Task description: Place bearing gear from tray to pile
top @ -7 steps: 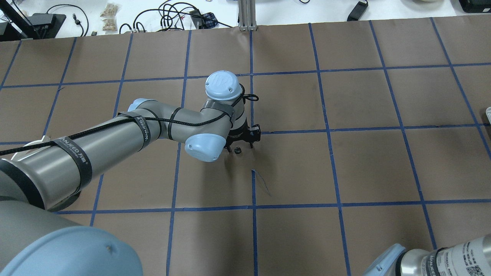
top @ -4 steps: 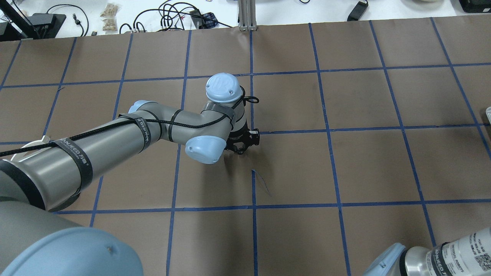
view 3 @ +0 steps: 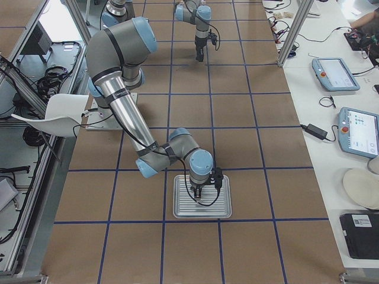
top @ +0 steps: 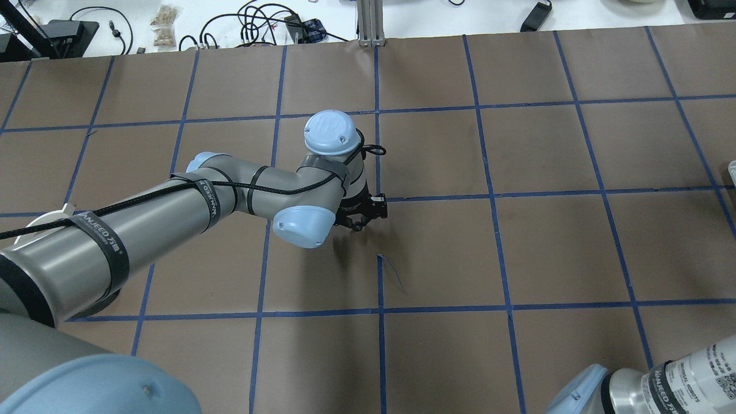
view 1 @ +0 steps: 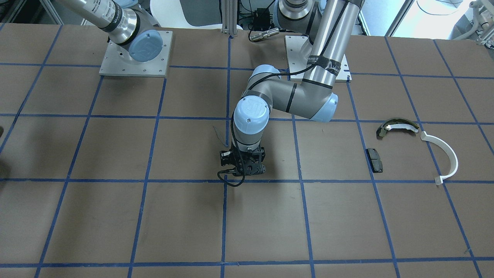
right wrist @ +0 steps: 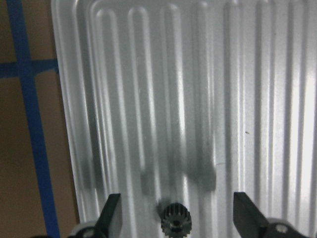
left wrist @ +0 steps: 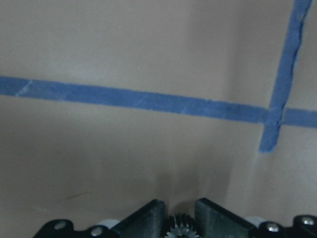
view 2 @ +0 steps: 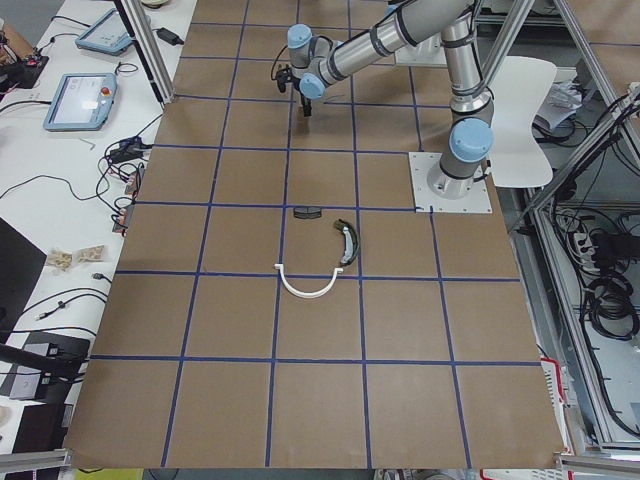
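Brown paper marked with a blue tape grid covers the table. Findings as follows.

1. Left gripper: positioned near mid-table, pointing straight down, close beside a crossing of tape lines. Its 2 fingers stand narrow, clamped on the bearing gear, a small dark toothed wheel seen only in the left wrist view (the other views hide it under the wrist). Whether the gear touches the paper cannot be told.

2. Pile: 3 loose parts lie on the robot's left side of the table, well apart from the held gear. The flat black pad is nearest the gripper. The olive-and-white shoe lies beyond it, nearer the robot. The white arc is outermost, 1 end just beside the shoe. None of the 3 overlaps another.

3. Right gripper: low over the ribbed metal tray toward the table's right end. Its jaws are spread wide, holding nothing. A second gear rests on the tray between them, touching neither finger, near the tray's edge
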`<action>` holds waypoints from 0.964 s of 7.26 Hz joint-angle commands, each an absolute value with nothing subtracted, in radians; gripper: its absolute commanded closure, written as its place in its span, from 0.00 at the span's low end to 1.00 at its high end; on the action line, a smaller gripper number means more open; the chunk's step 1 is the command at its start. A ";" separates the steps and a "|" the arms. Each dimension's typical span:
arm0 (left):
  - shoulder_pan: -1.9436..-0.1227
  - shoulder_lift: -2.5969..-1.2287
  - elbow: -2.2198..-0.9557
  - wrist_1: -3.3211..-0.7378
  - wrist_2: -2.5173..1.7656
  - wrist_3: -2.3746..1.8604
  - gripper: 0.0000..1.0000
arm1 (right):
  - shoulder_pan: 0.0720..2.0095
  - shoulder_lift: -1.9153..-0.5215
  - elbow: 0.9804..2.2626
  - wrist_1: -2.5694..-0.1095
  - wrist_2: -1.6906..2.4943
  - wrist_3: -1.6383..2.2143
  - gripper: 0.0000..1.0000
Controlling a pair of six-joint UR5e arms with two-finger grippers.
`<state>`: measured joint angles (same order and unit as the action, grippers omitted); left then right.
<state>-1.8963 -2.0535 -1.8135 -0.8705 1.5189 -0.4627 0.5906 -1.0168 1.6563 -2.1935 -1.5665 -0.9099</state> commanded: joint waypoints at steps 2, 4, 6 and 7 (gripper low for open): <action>-1.771 -2.036 -1.640 -1.128 1.546 -0.361 0.96 | 0.591 -1.015 1.663 -2.191 -1.574 -0.899 0.55; -1.592 -2.001 -1.623 -1.193 1.557 -0.136 0.96 | 0.591 -1.014 1.664 -2.186 -1.614 -0.897 0.55; -1.487 -1.971 -1.641 -1.219 1.562 0.033 0.96 | 0.591 -1.014 1.664 -2.186 -1.614 -0.899 0.55; -1.415 -1.965 -1.643 -1.242 1.592 0.129 1.00 | 0.591 -1.014 1.664 -2.186 -1.611 -0.899 0.55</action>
